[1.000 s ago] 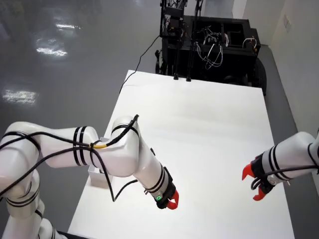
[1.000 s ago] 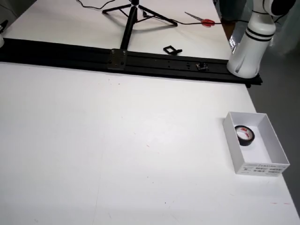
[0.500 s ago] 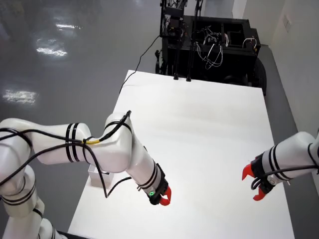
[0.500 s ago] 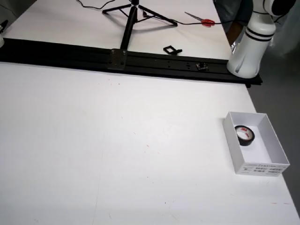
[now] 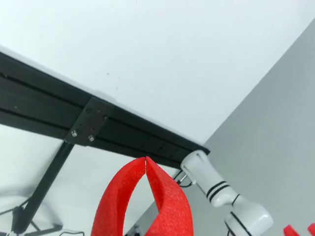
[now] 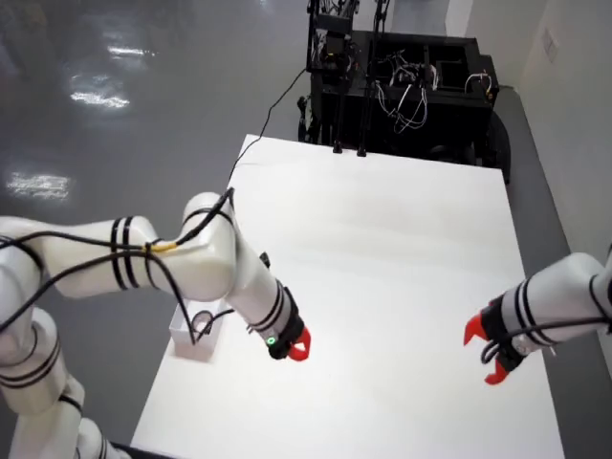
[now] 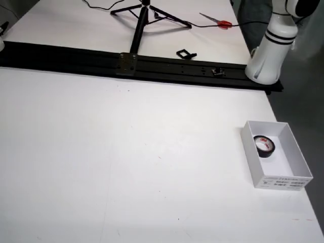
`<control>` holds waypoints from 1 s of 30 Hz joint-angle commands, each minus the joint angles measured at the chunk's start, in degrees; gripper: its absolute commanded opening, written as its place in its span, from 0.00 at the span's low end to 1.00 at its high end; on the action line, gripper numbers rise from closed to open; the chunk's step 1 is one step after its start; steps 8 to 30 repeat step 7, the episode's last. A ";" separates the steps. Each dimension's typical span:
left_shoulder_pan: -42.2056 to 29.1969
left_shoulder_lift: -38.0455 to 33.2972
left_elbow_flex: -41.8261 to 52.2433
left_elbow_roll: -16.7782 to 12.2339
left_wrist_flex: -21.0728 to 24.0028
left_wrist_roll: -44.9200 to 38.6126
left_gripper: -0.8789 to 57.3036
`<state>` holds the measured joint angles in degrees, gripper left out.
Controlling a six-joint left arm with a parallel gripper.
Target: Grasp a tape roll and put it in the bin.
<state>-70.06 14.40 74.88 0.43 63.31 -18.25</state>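
Observation:
A black tape roll lies flat inside the small white bin at the right edge of the white table in the still view across the table. In the view from above, most of the bin shows below my working arm, with the tape roll visible inside. My gripper hangs just right of it over the table, with nothing visible in it. In the view that rides on the gripper, the red fingers meet at their tips, so the gripper is shut and holds nothing.
A second arm's red gripper hangs at the table's right edge in the view from above. A black rail crosses the far side of the table, with a white arm base, a tripod and scissors around it.
In the view from above, my gripper has drawn back up and to the left, closer to the bin. The tape roll, the bin and the second arm have not moved.

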 commanded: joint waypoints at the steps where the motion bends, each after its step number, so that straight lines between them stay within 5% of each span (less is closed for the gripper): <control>1: 10.73 -1.66 1.93 0.36 -1.88 8.32 0.01; 30: 8.71 -1.57 1.93 0.36 -1.88 8.84 0.01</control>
